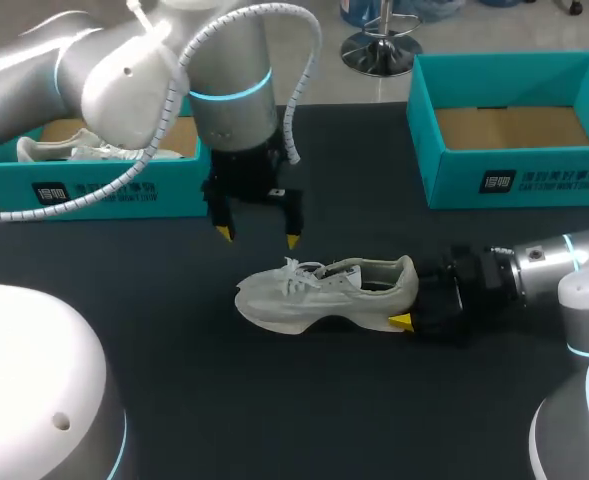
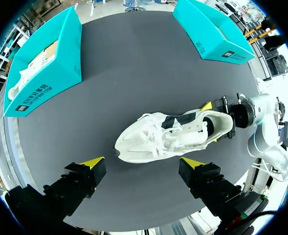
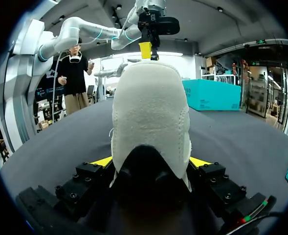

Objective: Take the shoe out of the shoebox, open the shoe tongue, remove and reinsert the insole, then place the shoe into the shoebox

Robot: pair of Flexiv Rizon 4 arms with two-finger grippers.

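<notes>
While the white shoe (image 1: 324, 295) lay on its sole on the black table (image 1: 154, 330), outside both boxes, the right gripper (image 1: 406, 300) was clamped on its heel. One yellow-tipped finger sat on each side of the heel, and both pressed against it in the right wrist view. The right arm came in low over the table from behind the heel, roughly in line with the shoe's length. This hid the very back of the shoe from the head camera. The shoe's toe pointed away from that arm, with the laces uppermost and the dark opening facing up.

Above the shoe's laced forepart hung the left gripper (image 1: 258, 236), its fingers spread apart and holding nothing. In the left wrist view the shoe lay beyond the two tips, clear of both.

Past the shoe's toe and on its far side, well apart, stood the toe-side shoebox (image 1: 94, 190). It was teal and open, with a second shoe (image 1: 69, 150) inside. The left arm and its ribbed hose (image 1: 317, 45) crossed in front of part of that box in the head view. Past the heel, also on the far side and well apart, stood the heel-side shoebox (image 1: 514, 175) — teal, open, its brown floor showing.
</notes>
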